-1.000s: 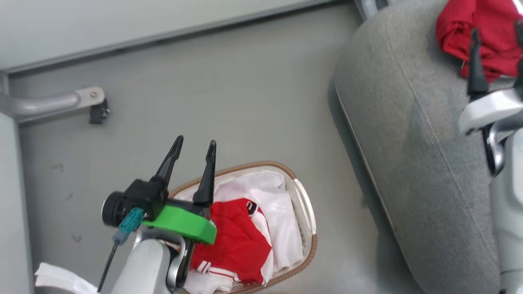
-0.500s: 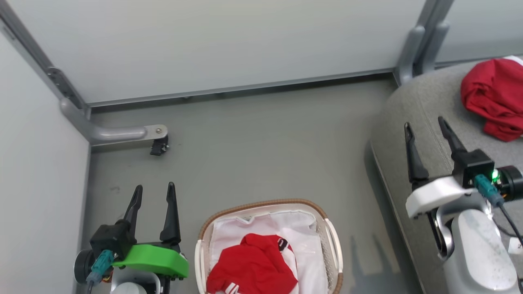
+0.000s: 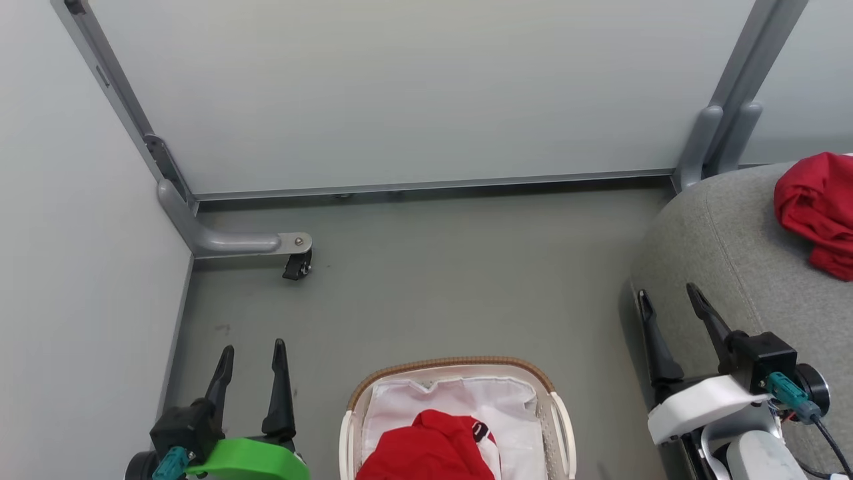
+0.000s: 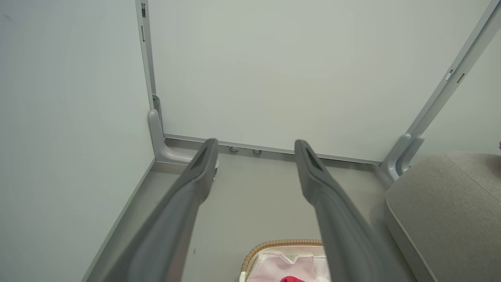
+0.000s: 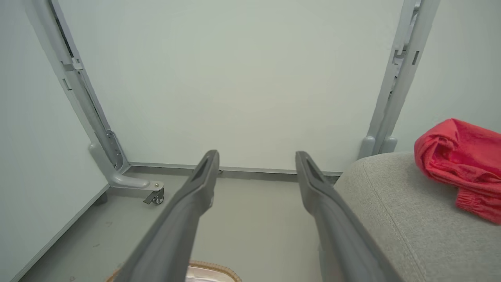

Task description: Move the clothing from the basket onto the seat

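The basket [image 3: 453,365], white with a brown woven rim, sits on the floor at the bottom centre of the head view, and a red garment [image 3: 430,453] lies on its white liner. Another red piece of clothing [image 3: 816,210] lies on the grey seat [image 3: 726,253] at the right, also visible in the right wrist view as crumpled red clothing [image 5: 458,164]. My left gripper [image 3: 253,350] stands open left of the basket, empty. My right gripper [image 3: 666,293] is open and empty over the seat's front edge. The basket's rim [image 4: 282,243] peeks in below the left gripper [image 4: 254,145].
Pale partition walls close the space at the back and left. A grey metal foot with a small black caster [image 3: 296,267] juts from the left corner. A grey post [image 3: 723,140] stands at the back right beside the seat. Bare grey floor [image 3: 433,280] lies beyond the basket.
The head camera has swung and tilted up, so the whole picture shifted. Both grippers have drawn back to the lower corners, open and empty throughout; the right one has left the red clothing on the seat.
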Robot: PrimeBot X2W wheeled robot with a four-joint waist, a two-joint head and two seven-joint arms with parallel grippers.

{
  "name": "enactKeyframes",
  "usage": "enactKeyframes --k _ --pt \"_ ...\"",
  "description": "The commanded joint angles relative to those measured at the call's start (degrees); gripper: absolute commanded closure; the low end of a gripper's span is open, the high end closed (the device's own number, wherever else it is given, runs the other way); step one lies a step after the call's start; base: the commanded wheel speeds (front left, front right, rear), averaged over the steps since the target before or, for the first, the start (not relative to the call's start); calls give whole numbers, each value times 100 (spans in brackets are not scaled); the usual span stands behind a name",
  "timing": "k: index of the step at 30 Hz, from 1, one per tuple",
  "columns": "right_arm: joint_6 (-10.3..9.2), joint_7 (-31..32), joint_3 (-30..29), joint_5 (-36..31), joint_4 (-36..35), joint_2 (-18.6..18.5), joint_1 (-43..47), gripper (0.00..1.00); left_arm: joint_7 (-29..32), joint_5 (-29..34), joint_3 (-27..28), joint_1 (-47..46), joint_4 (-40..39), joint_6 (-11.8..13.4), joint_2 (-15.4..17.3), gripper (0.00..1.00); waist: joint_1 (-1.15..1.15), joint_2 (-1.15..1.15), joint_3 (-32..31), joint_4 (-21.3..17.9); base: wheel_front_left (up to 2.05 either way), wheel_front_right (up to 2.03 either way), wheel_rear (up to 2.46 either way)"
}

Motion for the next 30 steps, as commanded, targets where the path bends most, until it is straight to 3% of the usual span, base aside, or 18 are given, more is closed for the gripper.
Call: enactKeyframes --k 1,30 --pt "-6 -14 -11 53 5 -27 104 0 -2 -39 -15 90 -11 32 3 0 1 0 -62 11 0 0 0" --pt "-6 -13 114 186 48 -26 253 0 -3 -24 -29 108 54 -9 2 0 1 0 -130 -6 0 0 0"
